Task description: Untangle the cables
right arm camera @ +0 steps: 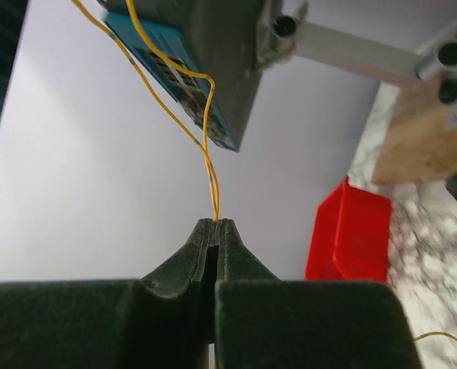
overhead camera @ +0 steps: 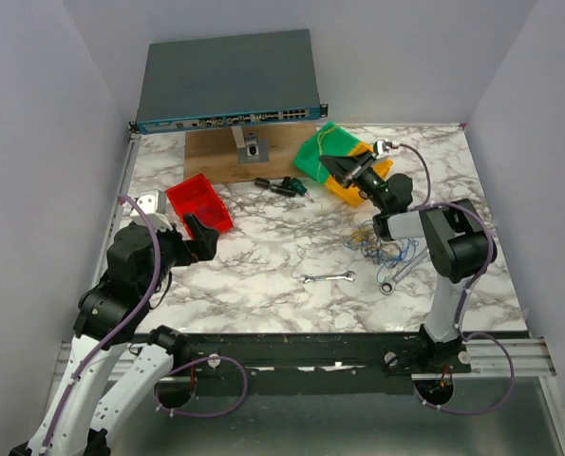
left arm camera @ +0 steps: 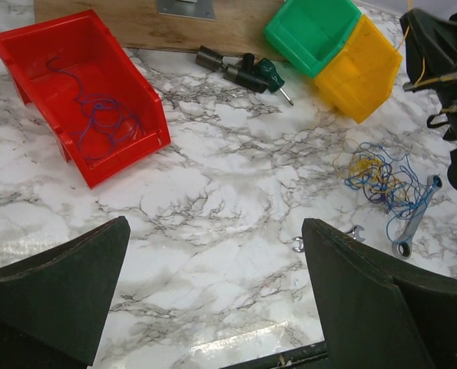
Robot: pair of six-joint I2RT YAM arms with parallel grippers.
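Your left pincer (left arm camera: 216, 224) hangs spread wide above the near-left tabletop (left arm camera: 228, 177), holding nothing. Your right pincer (right arm camera: 215, 224) is pressed together on one yellow strand (right arm camera: 206, 131), raised beside the green bin (overhead camera: 310, 157). The cables (left arm camera: 378, 181) lie bunched right of centre, overlapping a wrench (left arm camera: 412, 223). Loose blue wire (left arm camera: 97, 123) lies in the red bin (left arm camera: 124, 157).

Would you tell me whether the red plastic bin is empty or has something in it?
Not empty: the red plastic bin holds loose loops of thin blue wire.
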